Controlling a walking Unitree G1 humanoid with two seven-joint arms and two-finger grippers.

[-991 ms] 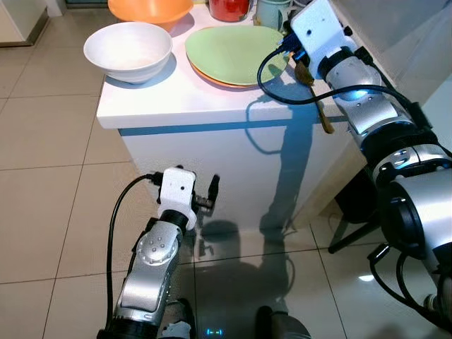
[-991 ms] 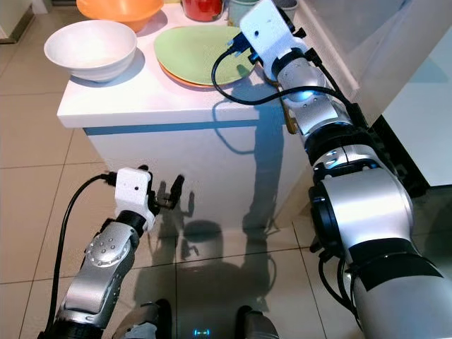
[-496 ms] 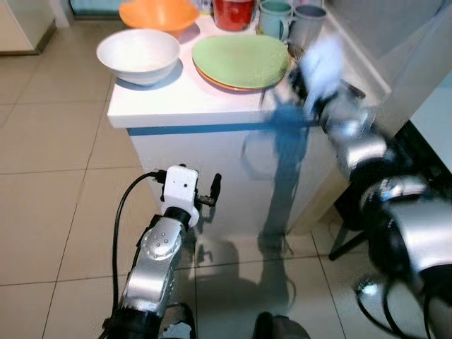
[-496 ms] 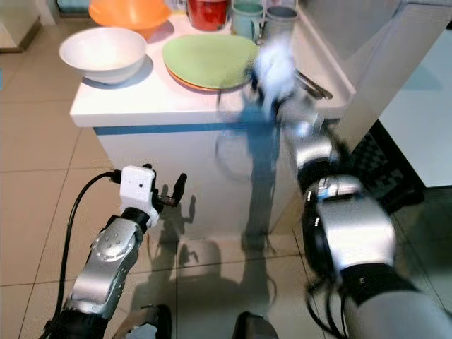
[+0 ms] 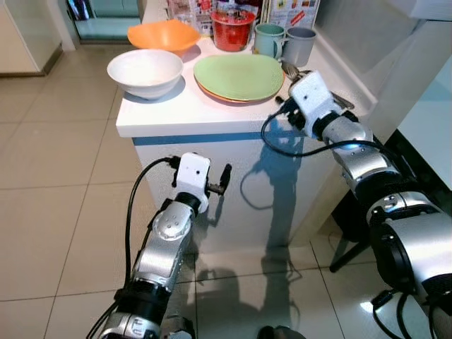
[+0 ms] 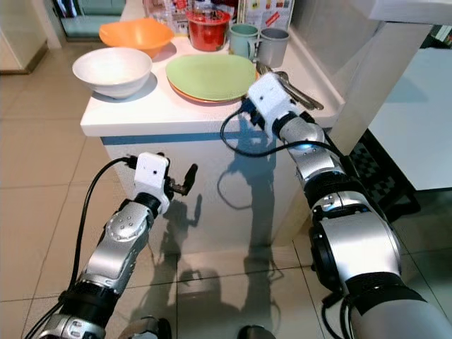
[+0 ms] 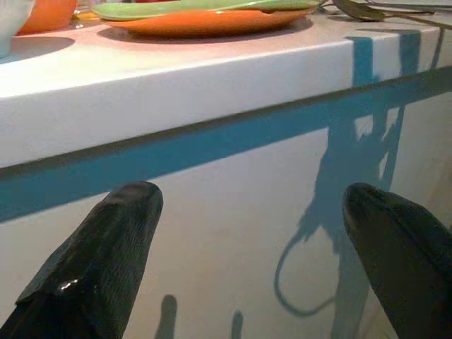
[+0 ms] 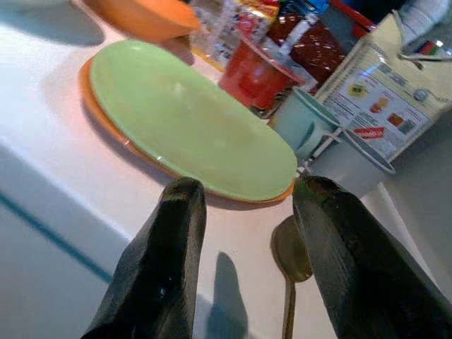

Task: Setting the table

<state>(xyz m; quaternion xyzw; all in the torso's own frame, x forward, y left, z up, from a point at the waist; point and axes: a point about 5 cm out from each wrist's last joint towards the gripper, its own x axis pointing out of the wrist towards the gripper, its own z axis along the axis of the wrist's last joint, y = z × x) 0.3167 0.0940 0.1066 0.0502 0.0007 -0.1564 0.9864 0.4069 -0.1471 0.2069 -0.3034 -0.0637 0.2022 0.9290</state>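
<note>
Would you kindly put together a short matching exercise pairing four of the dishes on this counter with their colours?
Things:
1. bowl nearest the counter's front edge
2. top plate of the stack
3. bowl behind the first one
4. plate under the top one

Colours:
A. orange
B. white
C. green

Pairs: 1-B, 2-C, 3-A, 4-A

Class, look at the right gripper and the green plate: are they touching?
Apart. In the right wrist view the right gripper has its jaws open and empty, and the green plate lies beyond its fingertips.
</note>
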